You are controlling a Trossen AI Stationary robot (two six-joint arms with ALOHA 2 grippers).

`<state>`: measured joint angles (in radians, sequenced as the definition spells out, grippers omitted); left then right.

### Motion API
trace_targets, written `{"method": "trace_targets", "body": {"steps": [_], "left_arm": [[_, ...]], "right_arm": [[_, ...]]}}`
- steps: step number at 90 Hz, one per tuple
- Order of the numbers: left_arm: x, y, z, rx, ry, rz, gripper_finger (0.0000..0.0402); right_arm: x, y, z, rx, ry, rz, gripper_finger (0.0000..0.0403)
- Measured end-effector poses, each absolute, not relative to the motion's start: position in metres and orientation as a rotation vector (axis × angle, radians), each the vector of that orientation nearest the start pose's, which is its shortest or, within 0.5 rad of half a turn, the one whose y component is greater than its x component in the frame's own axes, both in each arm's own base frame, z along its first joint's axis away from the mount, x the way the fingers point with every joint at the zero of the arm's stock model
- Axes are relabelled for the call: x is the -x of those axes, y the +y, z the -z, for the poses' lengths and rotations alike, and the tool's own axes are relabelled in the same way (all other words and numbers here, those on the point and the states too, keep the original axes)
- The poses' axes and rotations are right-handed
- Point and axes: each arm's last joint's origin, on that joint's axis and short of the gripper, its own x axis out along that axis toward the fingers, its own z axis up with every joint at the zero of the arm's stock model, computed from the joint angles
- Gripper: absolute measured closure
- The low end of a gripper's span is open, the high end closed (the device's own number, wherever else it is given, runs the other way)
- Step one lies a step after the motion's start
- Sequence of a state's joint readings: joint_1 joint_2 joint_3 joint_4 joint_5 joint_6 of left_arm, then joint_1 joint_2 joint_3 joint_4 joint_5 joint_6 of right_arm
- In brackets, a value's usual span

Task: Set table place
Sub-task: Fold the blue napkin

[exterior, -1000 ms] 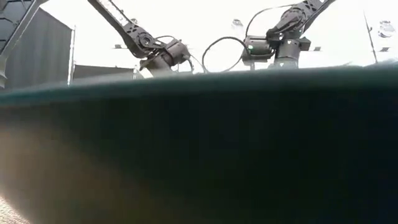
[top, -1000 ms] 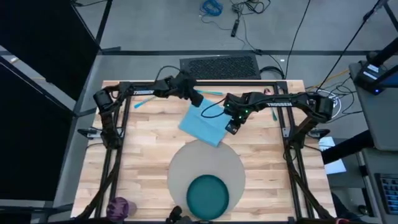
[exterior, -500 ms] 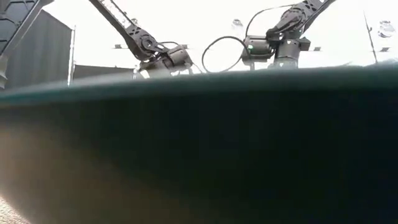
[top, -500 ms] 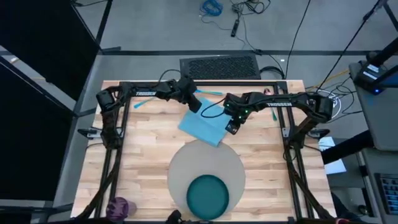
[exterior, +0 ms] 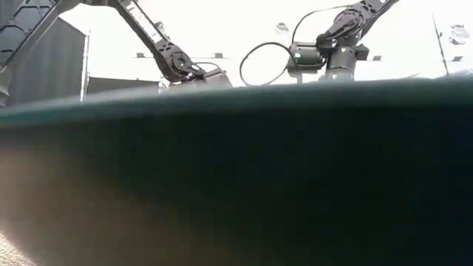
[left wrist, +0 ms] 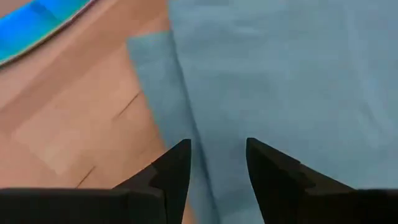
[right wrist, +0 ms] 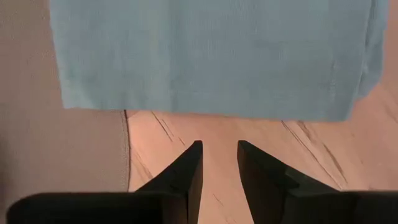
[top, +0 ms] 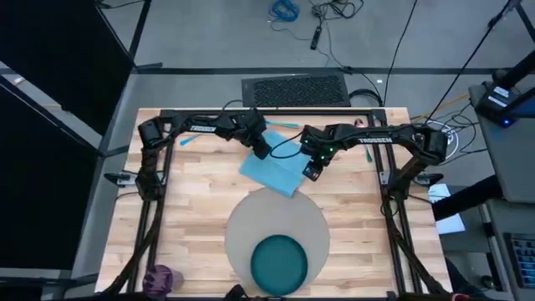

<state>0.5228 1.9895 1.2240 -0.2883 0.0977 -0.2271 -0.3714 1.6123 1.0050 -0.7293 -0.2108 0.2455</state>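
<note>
A light blue napkin lies flat on the wooden table, near the far side. One corner of it rests on the edge of a big round grey mat. A dark teal plate sits on the near half of that mat. A small purple cup stands at the near left corner of the table, well apart from the mat.

The left gripper hangs low over the far left edge of the napkin. Its two dark fingers are spread apart with nothing between them, and the napkin's folded edge shows just past them. A blue handle lies on the wood nearby.

The right gripper is at the right edge of the napkin, next to the mat. Its fingers have only a thin gap between them and hold nothing. Bare wood shows past them, with the napkin's edge beyond and the grey mat to one side.

More blue cutlery lies along the far edge of the table, behind the arms.

From table height, the dark plate fills nearly the whole view, and only the tops of both arms show above it.
</note>
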Motion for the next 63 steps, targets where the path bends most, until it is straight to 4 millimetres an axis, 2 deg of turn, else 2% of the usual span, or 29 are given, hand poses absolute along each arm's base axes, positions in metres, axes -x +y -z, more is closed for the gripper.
{"method": "trace_targets", "body": {"steps": [44,63], "left_arm": [[-0.3431,0.1905,-0.1355,0.53,0.975,-0.488,0.0265],[-0.343,0.1907,-0.1356,0.518,0.977,-0.495,0.0305]], "right_arm": [[-0.2724,-0.0975,-0.1834,-0.591,1.264,0.291,0.0316],[-0.2725,-0.0975,-0.1834,-0.589,1.263,0.29,0.0316]]}}
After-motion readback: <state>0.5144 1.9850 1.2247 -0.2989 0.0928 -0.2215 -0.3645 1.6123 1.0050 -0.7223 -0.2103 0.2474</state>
